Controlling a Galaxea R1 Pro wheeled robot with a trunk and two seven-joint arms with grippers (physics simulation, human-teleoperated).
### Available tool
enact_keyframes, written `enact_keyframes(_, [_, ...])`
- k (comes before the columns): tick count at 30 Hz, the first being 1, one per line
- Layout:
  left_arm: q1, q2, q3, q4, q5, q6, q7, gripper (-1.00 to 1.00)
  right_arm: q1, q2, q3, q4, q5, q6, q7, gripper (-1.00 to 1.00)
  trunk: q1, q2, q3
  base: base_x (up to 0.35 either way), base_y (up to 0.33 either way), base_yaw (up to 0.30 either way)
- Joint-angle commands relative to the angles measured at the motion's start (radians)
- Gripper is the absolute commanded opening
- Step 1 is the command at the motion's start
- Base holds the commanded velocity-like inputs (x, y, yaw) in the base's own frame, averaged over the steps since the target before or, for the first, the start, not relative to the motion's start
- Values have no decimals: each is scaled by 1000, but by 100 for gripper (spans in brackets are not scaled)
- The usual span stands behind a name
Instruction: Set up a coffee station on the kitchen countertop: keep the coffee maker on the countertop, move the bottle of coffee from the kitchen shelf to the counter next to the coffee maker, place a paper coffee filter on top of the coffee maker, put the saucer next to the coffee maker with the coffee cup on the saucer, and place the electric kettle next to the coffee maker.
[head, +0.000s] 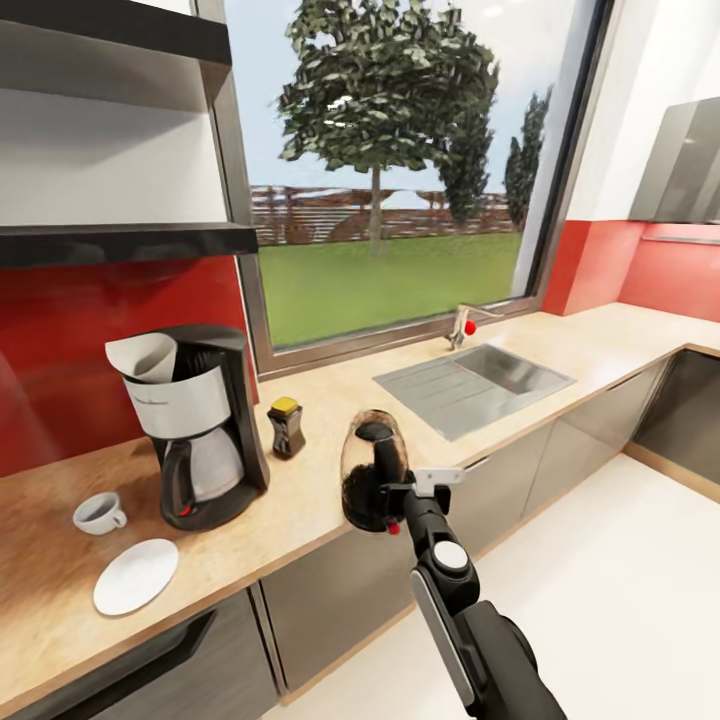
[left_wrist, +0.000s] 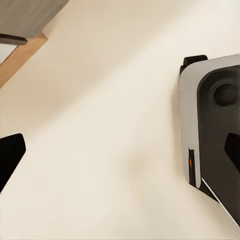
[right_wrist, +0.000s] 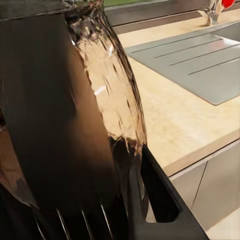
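The right gripper is clamped on the kettle, a glass-bodied pot held upright over the near counter edge, right of the bottle and left of the sink. In the right wrist view the kettle sits between the fingers, with bare counter beyond it up to the drainboard. The left gripper hangs over pale floor; its two dark tips stand well apart, so it is open and holds nothing. At near left the saucer lies close to the counter's front edge, and the cup stands on the counter just beyond it, apart from it. Further back, the coffee maker carries the filter in its top, with the bottle just to its right. Open counter runs between bottle and sink. The far edge meets a red wall and window.
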Motion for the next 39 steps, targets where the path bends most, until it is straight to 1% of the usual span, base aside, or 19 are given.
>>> enact_keyframes(1, [-1,0,9,-1,-10,-5,-5,100,-1,0,2,3,-3,4,-8,-100,1,-2,-2,138,0,0])
enact_keyframes(10, [-1,1,9,-1,-10,-4,-5,100,-1,0,4,18,-3,-2,-8,-100,1,-2,-2,18,0,31])
enact_keyframes(11, [-1,1,9,-1,-10,-4,-5,100,-1,0,4,19,-3,-9,-8,-100,1,-2,-2,0,0,188])
enact_keyframes(12, [-1,1,9,-1,-10,-5,-5,100,-1,0,7,30,-3,-33,-8,-100,1,-2,-2,0,0,233])
enact_keyframes(13, [-1,1,10,-1,-10,-5,-5,100,-1,0,59,67,-1,-126,-10,-100,1,-2,-2,0,0,269])
enact_keyframes(15, [-1,1,10,-1,-10,-5,-5,100,-1,0,78,78,-1,-161,-11,-100,1,-2,-2,0,0,273])
enact_keyframes(17, [-1,1,10,-1,-10,-5,-5,100,-1,0,86,82,-1,-175,-11,-100,1,-2,-2,0,0,277])
enact_keyframes(29, [-1,1,10,-1,-10,-4,-5,100,-1,0,92,86,-1,-185,-11,-100,1,-2,-2,0,0,278])
enact_keyframes(37, [-1,2,9,-1,-10,-4,-5,100,-1,0,89,107,1,-187,-14,-100,1,-2,-2,53,0,33])
enact_keyframes(39, [0,2,9,-1,-10,-4,-5,100,-1,0,87,128,1,-188,-14,-100,1,-2,-2,147,0,45])
